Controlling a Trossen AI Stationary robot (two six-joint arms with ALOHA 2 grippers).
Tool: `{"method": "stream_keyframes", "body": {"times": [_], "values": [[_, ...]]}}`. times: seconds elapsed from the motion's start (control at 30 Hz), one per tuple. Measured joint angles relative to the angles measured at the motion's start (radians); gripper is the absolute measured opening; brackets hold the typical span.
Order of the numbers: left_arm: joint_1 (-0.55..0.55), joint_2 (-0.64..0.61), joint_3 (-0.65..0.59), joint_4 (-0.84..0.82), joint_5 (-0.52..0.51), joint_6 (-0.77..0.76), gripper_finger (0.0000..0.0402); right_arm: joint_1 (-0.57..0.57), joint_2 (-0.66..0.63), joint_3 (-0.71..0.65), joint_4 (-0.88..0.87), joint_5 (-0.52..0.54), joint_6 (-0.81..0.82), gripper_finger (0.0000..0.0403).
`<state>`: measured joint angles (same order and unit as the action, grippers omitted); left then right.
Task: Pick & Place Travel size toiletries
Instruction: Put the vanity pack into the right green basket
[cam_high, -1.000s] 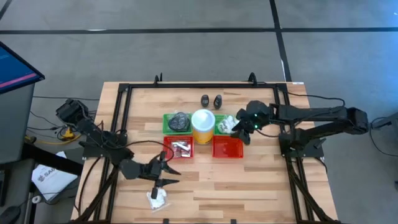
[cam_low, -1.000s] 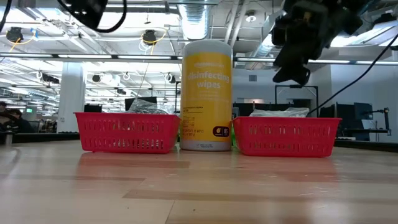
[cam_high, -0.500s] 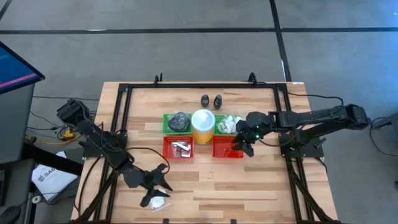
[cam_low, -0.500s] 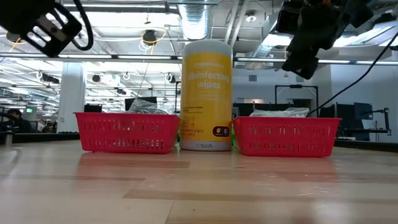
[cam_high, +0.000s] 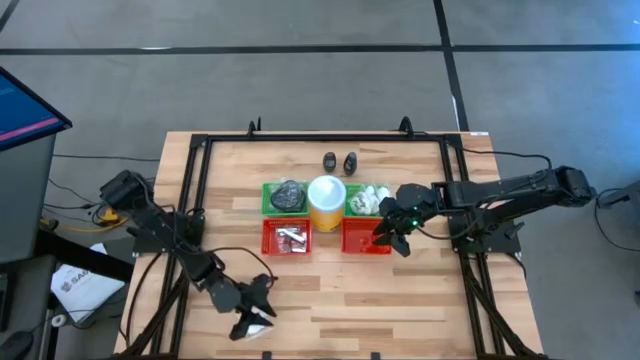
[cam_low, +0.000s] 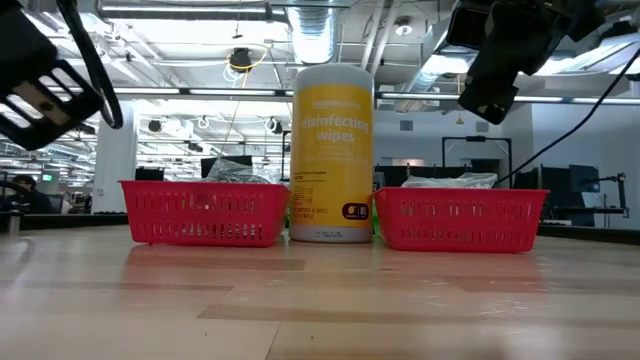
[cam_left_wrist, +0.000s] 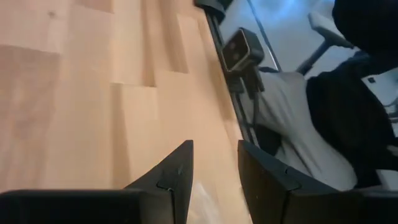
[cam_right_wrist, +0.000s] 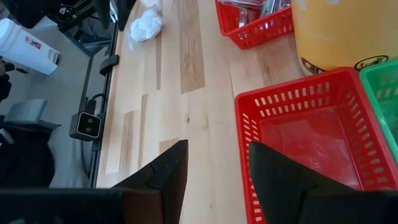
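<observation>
The left claw (cam_high: 255, 318) hangs over a clear-wrapped white packet (cam_high: 258, 322) near the desk's (cam_high: 420, 290) front edge, fingers parted, grasping nothing. The right claw (cam_high: 388, 238), fingers apart and empty, hovers over the right red tray (cam_high: 366, 238) near the desk's centre.

Even, bright overhead light; ceiling strip lamps (cam_low: 190, 12) show in the low view, and shadows on the table (cam_high: 420, 290) are soft and faint. The near tabletop in the low view is slightly out of focus. The left wrist view is blurred, its floor washed bluish and pale.
</observation>
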<state>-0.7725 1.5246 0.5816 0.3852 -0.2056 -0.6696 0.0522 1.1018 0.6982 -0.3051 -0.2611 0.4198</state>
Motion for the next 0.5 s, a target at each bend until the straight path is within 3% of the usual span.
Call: {"method": "stream_keyframes", "body": {"times": [0.17, 0.37, 0.5], "values": [[-0.02, 0.054, 0.076, -0.013, 0.029, -0.01, 0.0117, 0.0, 0.0, 0.0, 0.0, 0.0, 0.0, 0.0159], [-0.046, 0.094, 0.175, -0.235, 0.029, -0.071, 0.0117, 0.0, 0.0, 0.0, 0.003, 0.0, 0.0, 0.0159], [-0.046, 0.124, 0.225, -0.286, 0.029, -0.076, 0.0117, 0.0, 0.0, 0.0, 0.003, 0.0, 0.0, 0.0159]]}}
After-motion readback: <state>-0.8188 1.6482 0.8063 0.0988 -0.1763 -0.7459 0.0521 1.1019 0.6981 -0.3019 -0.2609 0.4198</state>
